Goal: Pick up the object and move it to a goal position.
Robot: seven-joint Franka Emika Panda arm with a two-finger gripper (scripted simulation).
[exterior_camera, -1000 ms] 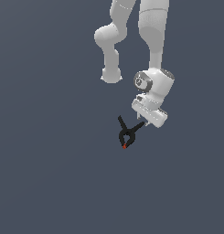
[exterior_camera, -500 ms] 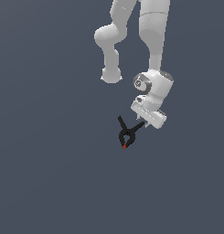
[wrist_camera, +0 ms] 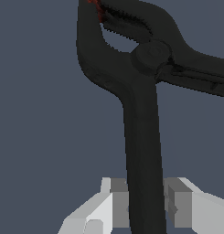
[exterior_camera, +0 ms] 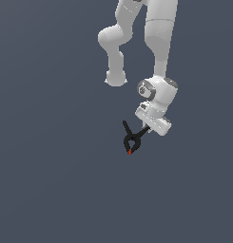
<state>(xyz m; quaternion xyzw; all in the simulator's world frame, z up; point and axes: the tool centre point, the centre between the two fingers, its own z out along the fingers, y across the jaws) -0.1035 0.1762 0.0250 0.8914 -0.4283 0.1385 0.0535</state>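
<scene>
While the gripper's two grey finger pads stand open around one handle, the black spring clamp [wrist_camera: 141, 91] lies on the plain grey surface.

Nearest the wrist camera, the pads [wrist_camera: 119, 201] sit on either side of the long handle, not yet closed on it. Beyond them the handle rises to the round pivot; the second handle splays off sideways, and the red jaw tip [wrist_camera: 96, 7] lies farthest out. In the exterior view the clamp [exterior_camera: 132, 138] lies just below the gripper [exterior_camera: 147, 129], red tip [exterior_camera: 130, 152] lowest, free handle pointing up toward the exterior view's left. The white arm [exterior_camera: 158, 47] descends from the top edge, its wrist tilted so the hand points down toward the exterior view's left.
</scene>
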